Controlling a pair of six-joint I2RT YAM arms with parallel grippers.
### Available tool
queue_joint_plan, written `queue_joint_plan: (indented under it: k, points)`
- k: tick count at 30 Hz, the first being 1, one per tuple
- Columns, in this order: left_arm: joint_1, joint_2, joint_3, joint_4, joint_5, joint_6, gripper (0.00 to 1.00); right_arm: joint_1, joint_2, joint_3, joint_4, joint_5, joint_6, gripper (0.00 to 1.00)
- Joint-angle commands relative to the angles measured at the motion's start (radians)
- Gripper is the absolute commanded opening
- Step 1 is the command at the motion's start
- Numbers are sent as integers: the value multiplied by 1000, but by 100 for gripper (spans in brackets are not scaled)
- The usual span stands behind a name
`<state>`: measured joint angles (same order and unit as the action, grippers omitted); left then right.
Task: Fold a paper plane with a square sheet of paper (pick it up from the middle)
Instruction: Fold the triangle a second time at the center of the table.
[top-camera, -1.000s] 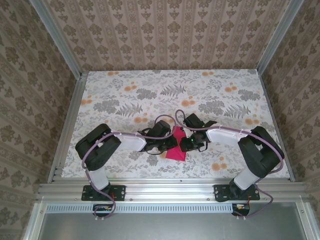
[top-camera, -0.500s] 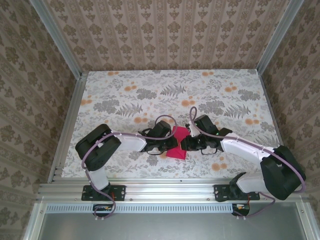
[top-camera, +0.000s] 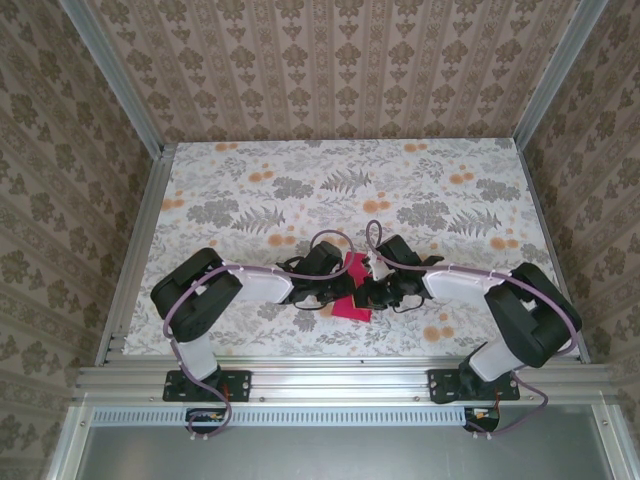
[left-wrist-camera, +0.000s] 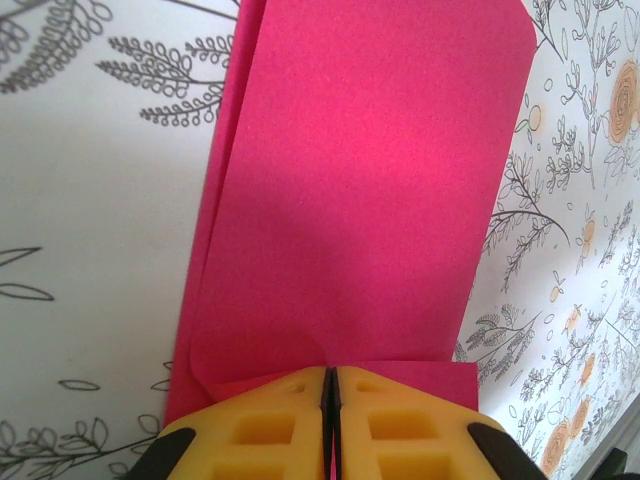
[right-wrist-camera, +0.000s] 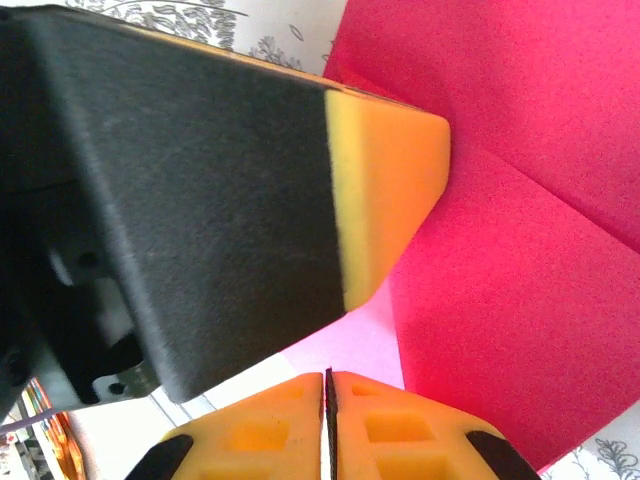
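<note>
**Item:** paper (top-camera: 350, 308), magenta-red, part-folded into a narrow layered strip with one long edge doubled.

**Location:** flat on the bench (top-camera: 300, 180), near its front edge, midway between the two arms, with a tool at either side.

**Left tool** (left-wrist-camera: 328, 385): jaws pressed together, tips at the strip's short near edge, where a layer lifts slightly. I cannot tell whether any layer is caught between them.

**Right tool** (right-wrist-camera: 328, 385): jaws likewise pressed together, tips at the paper's margin, just beside a finger (right-wrist-camera: 385, 190) of the left tool. I cannot tell whether it grips the paper.

**Hazards, as I judge them:**
- Collision. The two tools stand nearly touching over a small sheet. A sideways move by either could knock the other and shift the fold.
- Skewed crease. The layers are not quite flush along the long edge. Pressing here would set the misalignment, and the plane would come out lopsided.
- Tear or crumple. Thin paper pinched at both sides could rip if pulled apart, or buckle if pushed together.
- Slide. Unpinned paper may skate across the printed bench.
</note>
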<state>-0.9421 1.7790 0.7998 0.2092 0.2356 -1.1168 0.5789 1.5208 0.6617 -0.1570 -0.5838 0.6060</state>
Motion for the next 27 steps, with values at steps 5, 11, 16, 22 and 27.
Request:
queue_joint_plan:
  k: [5,11,16,22,27]
  points:
    - [-10,0,-1,-107,-19,38,12,4,43,29,-82,28,-38,12]
    - [-9,0,1,-115,-22,43,12,3,51,15,-100,42,-57,13]
    - [-11,4,2,-118,-22,42,12,4,76,8,-122,72,-80,14]
    - [-11,8,2,-124,-24,43,12,4,105,-8,-138,101,-101,15]
    - [-12,11,9,-137,-23,46,11,4,56,-7,-166,98,-107,16]
